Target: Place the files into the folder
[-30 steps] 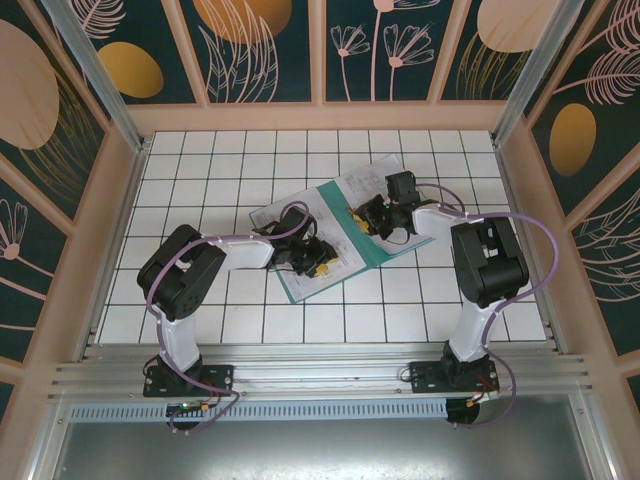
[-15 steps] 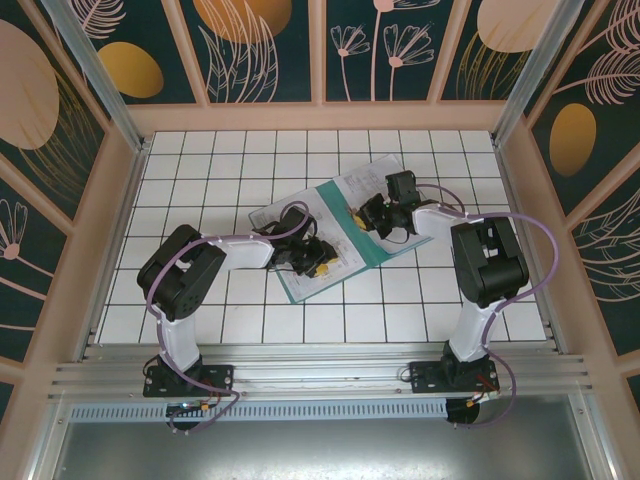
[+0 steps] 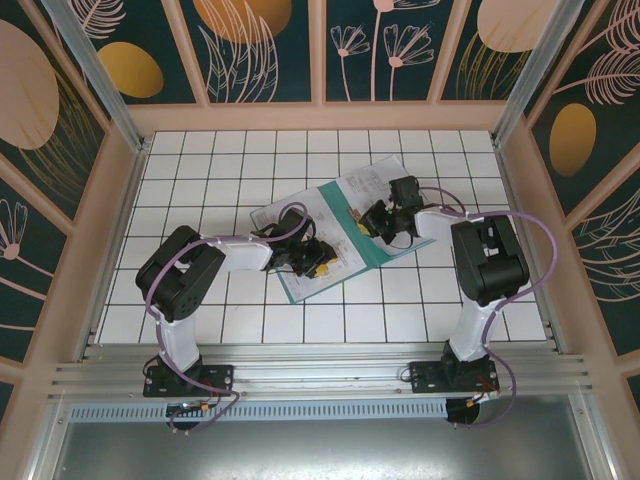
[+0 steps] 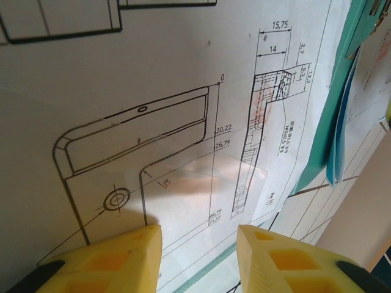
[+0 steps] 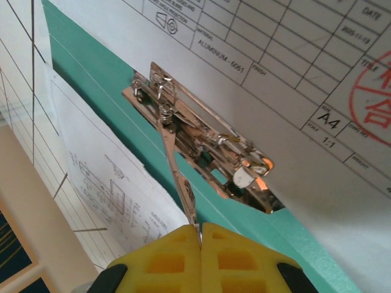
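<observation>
The dark green folder (image 3: pixel 388 252) lies open mid-table, with printed white files (image 3: pixel 368 184) on both halves. In the right wrist view my right gripper (image 5: pixel 200 229) is shut on the thin metal lever (image 5: pixel 177 174) of the folder's clip (image 5: pixel 204 143), which sits on the green spine (image 5: pixel 91 91) beside a title-block sheet (image 5: pixel 287 79). My right gripper (image 3: pixel 362 222) is at the folder's middle. My left gripper (image 4: pixel 198 247) hangs open low over a drawing sheet (image 4: pixel 159 122), with nothing between its fingers. The folder's green edge (image 4: pixel 335 116) is to its right. My left gripper (image 3: pixel 320 264) is over the folder's near-left part.
The white gridded tabletop (image 3: pixel 200 180) is enclosed on three sides by dark green floral panels in peach frames (image 3: pixel 320 118). Both arm bases stand on the rail (image 3: pixel 320 378) at the near edge. Bare tiles lie left, right and behind the folder.
My right gripper has shut on the clip lever, and its wrist has shifted a little to the right. The left arm and the papers have stayed put.
</observation>
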`<state>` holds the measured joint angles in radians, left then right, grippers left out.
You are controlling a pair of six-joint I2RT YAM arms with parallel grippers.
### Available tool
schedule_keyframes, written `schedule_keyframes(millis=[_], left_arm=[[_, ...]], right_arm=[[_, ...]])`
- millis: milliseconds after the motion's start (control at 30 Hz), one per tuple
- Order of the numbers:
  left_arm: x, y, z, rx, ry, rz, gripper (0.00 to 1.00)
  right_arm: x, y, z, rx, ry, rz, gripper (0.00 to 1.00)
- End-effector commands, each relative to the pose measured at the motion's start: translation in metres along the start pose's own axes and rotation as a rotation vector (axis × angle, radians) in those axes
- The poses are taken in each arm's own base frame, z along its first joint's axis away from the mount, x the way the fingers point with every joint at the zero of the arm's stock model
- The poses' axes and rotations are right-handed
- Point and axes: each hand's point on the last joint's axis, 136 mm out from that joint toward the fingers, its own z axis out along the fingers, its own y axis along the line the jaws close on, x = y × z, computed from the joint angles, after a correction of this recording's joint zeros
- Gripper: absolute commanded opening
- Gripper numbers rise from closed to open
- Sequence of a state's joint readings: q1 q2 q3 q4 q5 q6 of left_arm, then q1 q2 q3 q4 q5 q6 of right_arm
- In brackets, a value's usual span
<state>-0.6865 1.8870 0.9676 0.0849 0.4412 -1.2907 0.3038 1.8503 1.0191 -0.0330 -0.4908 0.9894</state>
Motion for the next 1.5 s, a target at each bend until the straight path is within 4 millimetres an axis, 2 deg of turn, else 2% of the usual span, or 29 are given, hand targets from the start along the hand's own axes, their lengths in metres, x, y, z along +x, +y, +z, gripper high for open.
schedule_keyframes(millis=[0, 133, 1233, 1467], left_arm=[[0.010, 0.040, 0.005, -0.116, 0.026, -0.077, 0.39], [0.011, 0.040, 0.005, -0.119, 0.025, -0.081, 0.39], [0.011, 0.046, 0.003, -0.135, 0.023, -0.086, 0.39], [0.012, 0.047, 0.003, -0.136, 0.023, -0.088, 0.39]], right_arm=[[0.010, -0.076, 0.011, 0.224, 0.039, 0.054, 0.00], [0.007, -0.087, 0.010, 0.263, 0.028, 0.047, 0.00], [-0.006, -0.127, 0.010, 0.465, 0.008, 0.082, 0.00], [-0.006, -0.142, 0.009, 0.520, 0.014, 0.082, 0.00]])
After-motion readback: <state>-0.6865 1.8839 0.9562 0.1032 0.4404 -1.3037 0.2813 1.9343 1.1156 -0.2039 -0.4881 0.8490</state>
